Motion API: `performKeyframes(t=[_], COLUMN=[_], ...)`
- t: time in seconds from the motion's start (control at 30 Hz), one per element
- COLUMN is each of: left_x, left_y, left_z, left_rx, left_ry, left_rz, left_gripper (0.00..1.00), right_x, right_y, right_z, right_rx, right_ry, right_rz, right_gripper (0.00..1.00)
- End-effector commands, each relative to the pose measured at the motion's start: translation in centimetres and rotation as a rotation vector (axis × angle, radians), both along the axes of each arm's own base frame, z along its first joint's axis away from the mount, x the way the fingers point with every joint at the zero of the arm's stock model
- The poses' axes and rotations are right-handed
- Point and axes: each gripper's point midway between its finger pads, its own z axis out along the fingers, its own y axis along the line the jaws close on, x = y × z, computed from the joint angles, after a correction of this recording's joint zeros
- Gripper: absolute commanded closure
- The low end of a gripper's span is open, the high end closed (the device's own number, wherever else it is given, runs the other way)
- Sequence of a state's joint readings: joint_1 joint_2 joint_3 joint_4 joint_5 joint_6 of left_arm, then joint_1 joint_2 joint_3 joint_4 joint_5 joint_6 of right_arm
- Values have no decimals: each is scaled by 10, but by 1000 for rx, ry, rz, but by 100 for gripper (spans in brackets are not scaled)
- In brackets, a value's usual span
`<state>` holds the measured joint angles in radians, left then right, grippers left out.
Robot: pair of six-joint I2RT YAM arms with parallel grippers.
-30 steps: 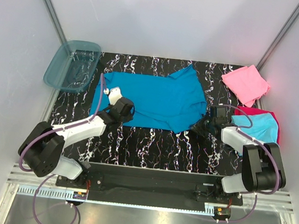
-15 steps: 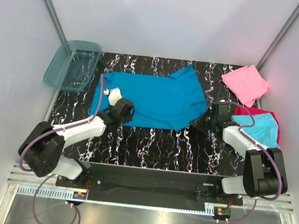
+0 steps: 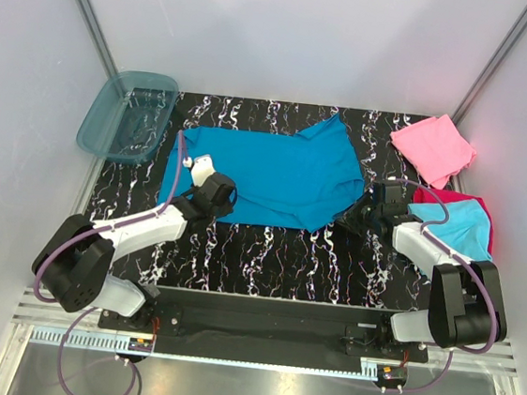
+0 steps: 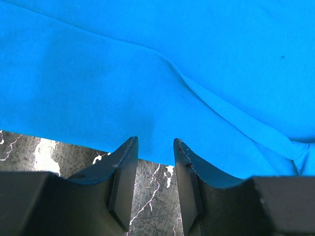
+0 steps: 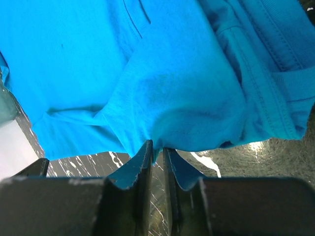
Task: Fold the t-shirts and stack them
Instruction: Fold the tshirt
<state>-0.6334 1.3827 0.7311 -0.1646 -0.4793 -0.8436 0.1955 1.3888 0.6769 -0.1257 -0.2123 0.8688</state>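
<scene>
A large teal-blue t-shirt (image 3: 266,174) lies spread flat on the black marbled table (image 3: 267,254). My left gripper (image 3: 219,193) is open at the shirt's near left edge, and in the left wrist view its jaws (image 4: 155,145) show bare table between them, with the cloth (image 4: 147,73) at the tips. My right gripper (image 3: 356,217) is at the shirt's near right corner. In the right wrist view its jaws (image 5: 157,147) are pinched on a fold of the teal cloth (image 5: 162,83). A folded pink shirt (image 3: 432,146) lies at the far right. A folded cyan shirt (image 3: 454,227) lies on a magenta-red one (image 3: 433,195).
A translucent blue plastic tub (image 3: 126,115) stands at the far left corner, partly off the table. White walls enclose the table on three sides. The stacked shirts lie just right of my right arm.
My right gripper has shifted slightly away from the near edge, at the shirt's near right corner, and the cloth there has drawn in a little. The left arm has not moved.
</scene>
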Motion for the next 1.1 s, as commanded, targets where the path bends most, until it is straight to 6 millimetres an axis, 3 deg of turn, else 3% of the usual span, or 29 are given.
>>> performKeyframes(t=[0.0, 1.07], left_x=[8, 12], left_y=[2, -4], left_z=[16, 16], left_rx=[-8, -27], left_ry=[-64, -65], left_rz=[22, 17], left_gripper=[60, 63], right_x=[3, -16], right_y=[8, 6], right_z=[14, 3], right_rx=[23, 5], right_ry=[-34, 17], right_rz=[24, 61], right_gripper=[79, 78])
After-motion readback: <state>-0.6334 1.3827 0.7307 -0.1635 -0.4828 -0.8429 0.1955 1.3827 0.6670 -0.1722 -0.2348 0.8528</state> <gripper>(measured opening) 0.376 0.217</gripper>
